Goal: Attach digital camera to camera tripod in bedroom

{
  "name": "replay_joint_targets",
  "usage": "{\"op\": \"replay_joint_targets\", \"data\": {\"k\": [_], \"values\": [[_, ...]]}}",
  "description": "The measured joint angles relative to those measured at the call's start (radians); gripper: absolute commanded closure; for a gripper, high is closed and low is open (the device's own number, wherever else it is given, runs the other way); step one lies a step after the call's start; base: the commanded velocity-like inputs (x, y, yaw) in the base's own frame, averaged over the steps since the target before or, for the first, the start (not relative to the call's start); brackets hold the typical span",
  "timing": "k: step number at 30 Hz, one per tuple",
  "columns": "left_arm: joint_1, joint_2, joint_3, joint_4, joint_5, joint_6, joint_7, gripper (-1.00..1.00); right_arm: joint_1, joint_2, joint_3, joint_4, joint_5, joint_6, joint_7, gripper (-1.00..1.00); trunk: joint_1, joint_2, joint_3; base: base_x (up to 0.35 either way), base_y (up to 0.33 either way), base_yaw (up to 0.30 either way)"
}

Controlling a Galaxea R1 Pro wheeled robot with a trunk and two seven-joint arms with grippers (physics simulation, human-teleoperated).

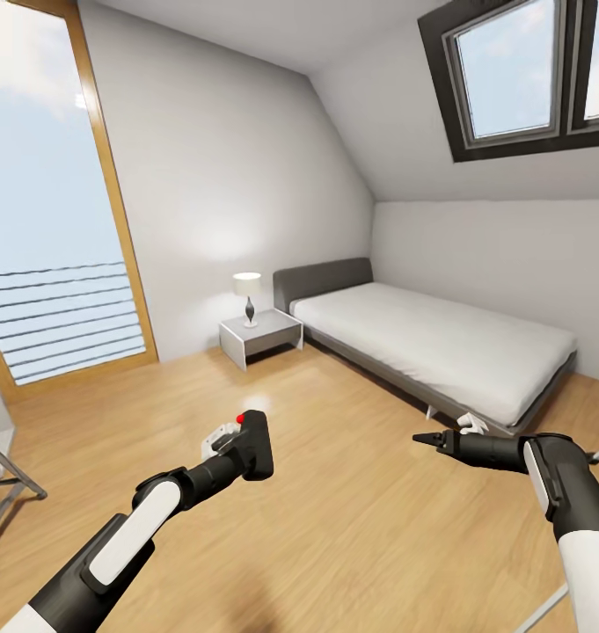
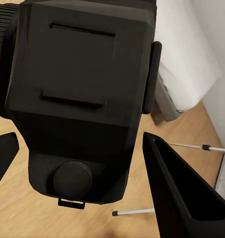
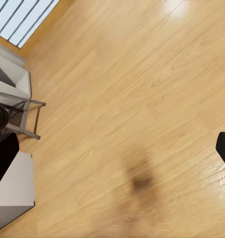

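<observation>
You have no readable text here, no labels, brands or numbers, only a plain red dot on the digital camera (image 1: 256, 444).

Between the two arms the light wood floor (image 1: 334, 492) lies bare, open ground for a claw to pass forward. To the right, the grey-framed bed with its white mattress (image 1: 440, 343) blocks that side, its near corner just beside the right claw (image 1: 425, 437). Ahead, the small grey bedside counter (image 1: 259, 338) with a white-shaded lamp (image 1: 247, 297) stands against the wall. Grey metal legs (image 1: 4, 492) stand at the left edge.
</observation>
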Motion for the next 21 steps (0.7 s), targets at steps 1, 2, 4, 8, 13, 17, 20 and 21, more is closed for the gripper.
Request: {"op": "replay_joint_targets", "data": {"k": [1,2,4,8,13,17,20,21], "values": [[0.000,0.000,0.000,0.000,0.000,0.000,0.000,1.00,0.000,0.000,0.000,0.000,0.000,0.000,0.000,-1.00,-0.004,0.007,0.003,0.000,0.000,0.000],[0.000,0.000,0.000,0.000,0.000,0.000,0.000,1.00,0.000,0.000,0.000,0.000,0.000,0.000,0.000,-1.00,-0.008,0.014,0.006,0.000,0.000,0.000],[0.000,0.000,0.000,0.000,0.000,0.000,0.000,1.00,0.000,0.000,0.000,0.000,-0.001,0.000,0.000,-1.00,-0.015,0.028,0.013,0.000,0.000,0.000],[0.000,0.000,0.000,0.000,0.000,0.000,0.000,1.00,0.000,0.000,0.000,0.000,-0.001,0.000,0.000,-1.00,-0.031,0.056,0.025,0.000,0.000,0.000],[0.000,0.000,0.000,0.000,0.000,0.000,0.000,1.00,0.000,0.000,0.000,0.000,-0.001,0.000,0.000,-1.00,-0.050,0.091,0.041,0.000,0.000,0.000],[0.000,-0.001,0.000,0.000,0.000,0.000,0.000,1.00,0.000,0.000,0.000,0.000,-0.001,0.000,0.000,-1.00,-0.065,0.119,0.053,0.000,0.000,0.000],[0.000,-0.001,0.001,0.000,0.000,0.000,0.000,1.00,0.000,0.000,0.000,0.000,-0.001,0.000,0.000,-1.00,-0.077,0.140,0.063,0.000,0.000,0.000],[0.000,-0.001,0.001,0.000,0.000,0.000,0.000,1.00,0.000,0.000,0.000,0.000,-0.001,0.000,0.000,-1.00,-0.081,0.147,0.066,0.000,0.000,0.000]]}}
